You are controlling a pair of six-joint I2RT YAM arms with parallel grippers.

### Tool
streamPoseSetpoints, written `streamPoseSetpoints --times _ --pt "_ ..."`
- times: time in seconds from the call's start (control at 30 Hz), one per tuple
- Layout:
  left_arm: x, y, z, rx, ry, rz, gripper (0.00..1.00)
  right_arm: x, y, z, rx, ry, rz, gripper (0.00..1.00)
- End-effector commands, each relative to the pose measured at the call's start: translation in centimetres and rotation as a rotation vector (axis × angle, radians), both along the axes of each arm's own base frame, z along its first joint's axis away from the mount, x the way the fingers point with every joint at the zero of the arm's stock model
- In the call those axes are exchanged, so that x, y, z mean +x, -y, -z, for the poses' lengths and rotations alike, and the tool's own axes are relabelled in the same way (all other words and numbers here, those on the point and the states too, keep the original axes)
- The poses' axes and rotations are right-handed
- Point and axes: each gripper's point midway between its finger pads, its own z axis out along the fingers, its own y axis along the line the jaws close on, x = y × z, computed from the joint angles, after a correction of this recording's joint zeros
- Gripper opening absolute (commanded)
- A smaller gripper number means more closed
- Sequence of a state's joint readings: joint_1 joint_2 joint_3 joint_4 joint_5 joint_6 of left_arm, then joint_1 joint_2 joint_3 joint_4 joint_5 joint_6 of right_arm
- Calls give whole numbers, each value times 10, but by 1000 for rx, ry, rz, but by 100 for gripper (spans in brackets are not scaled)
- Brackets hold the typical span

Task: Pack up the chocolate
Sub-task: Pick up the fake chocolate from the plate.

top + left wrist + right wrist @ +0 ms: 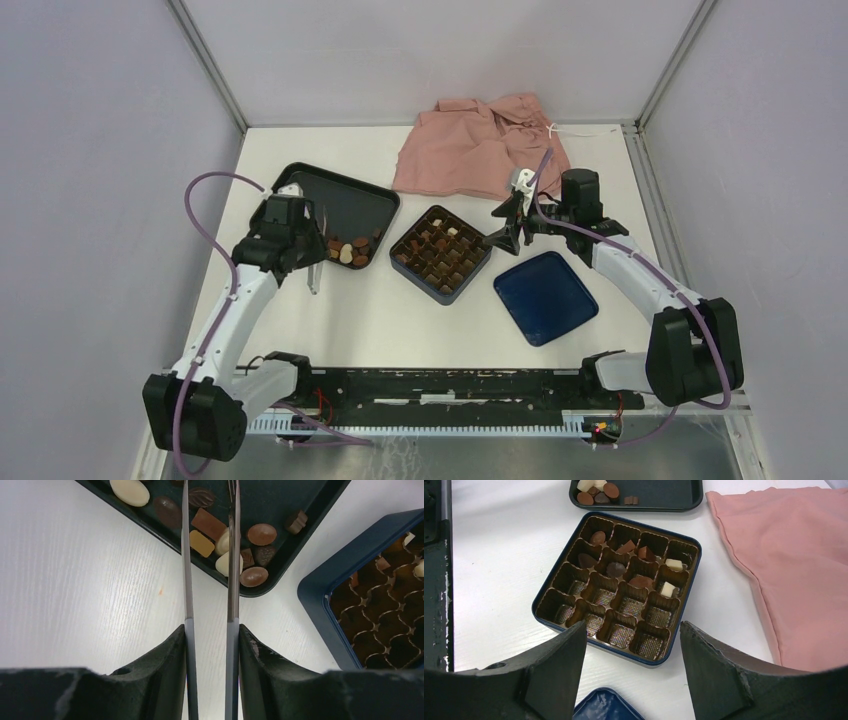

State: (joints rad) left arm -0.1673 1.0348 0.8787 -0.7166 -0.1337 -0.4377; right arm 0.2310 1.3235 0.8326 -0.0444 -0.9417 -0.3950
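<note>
lid (545,297): dark blue, lay flat on table (380,320), nearest the arm bases, just R of box (443,292), not touching it.
box: dark blue, square, brown gridded insert, mid-table betw. lid and tray (350,205).
chocolate (616,570): in 2 lots. Approx 8 pcs (dark, tan, cream) sat one per cell in the box's two rows toward the tray. The rest, ovals and blocks, lay loose in a cluster (253,576) at the tray's near corner.
R gripper (633,625): released, jaws wide, nothing betw. them. It hung by the box's R corner, facing across it.
L gripper (210,645): clenched on tweezers (187,555). Blades ran fwd betw. its fingers, a bit apart, reaching over the tray cluster. Tips not clear, so cannot tell if they gripped a pc.
tray: black, rectangular, L of box and close to it.
cloth (480,145): pink, crumpled, at far edge of table behind box.
</note>
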Motion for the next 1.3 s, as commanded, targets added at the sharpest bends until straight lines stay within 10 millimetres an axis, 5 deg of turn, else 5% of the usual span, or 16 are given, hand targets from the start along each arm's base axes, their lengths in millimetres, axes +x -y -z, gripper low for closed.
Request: streamPoseSetpoints --times 0.0,0.7,1.27 --pt "19 2 -7 -47 74 30 44 9 -3 -15 9 52 -18 74" --pt "22 -18 17 -122 -21 -294 39 7 -5 -16 2 54 -28 74" --pt "33 -10 20 -204 -16 -345 39 4 -6 -24 15 73 -37 74"
